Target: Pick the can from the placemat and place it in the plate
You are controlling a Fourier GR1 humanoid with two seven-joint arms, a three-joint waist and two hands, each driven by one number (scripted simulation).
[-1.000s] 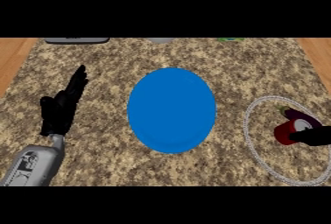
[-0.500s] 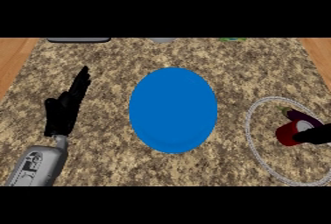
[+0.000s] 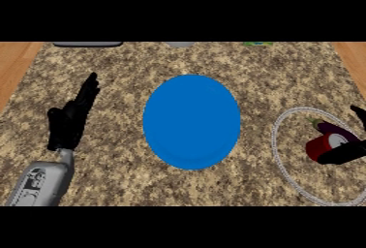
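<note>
Placemat (image 3: 286,179) lies nearest, at about four o'clock from the counter's middle: a pale, round mat with a thin beaded rim, its right side cut off by the view's edge. On it, towards its right, sits the can (image 3: 323,147), dark red with a lighter round end showing, tipped rather than plainly upright. The right hand (image 3: 349,152) comes in from the three o'clock edge and has its black fingers still open about the can, one dark finger crossing below the can's end and another rising above it near the edge. A dark purple shape (image 3: 334,129) with a small greenish tip lies just behind the can on the same mat; what it is cannot be told.

At eight o'clock the grey left forearm (image 3: 41,184) rises from the lower edge, and the left hand (image 3: 68,123) stands at nine o'clock, open, fingers straight and close together, pointing towards twelve, resting and holding nothing.

The blue plate (image 3: 191,121) lies in the middle of the speckled stone counter (image 3: 129,189), bare, well apart from both hands and just beside the placemat's left rim without touching it.

Farthest off, along the twelve o'clock edge, show a dark flat object (image 3: 87,44) at eleven, a grey rounded thing (image 3: 180,44) at twelve and a scrap of green (image 3: 256,43) at one. Wooden flooring (image 3: 16,63) flanks the counter at both upper corners.
</note>
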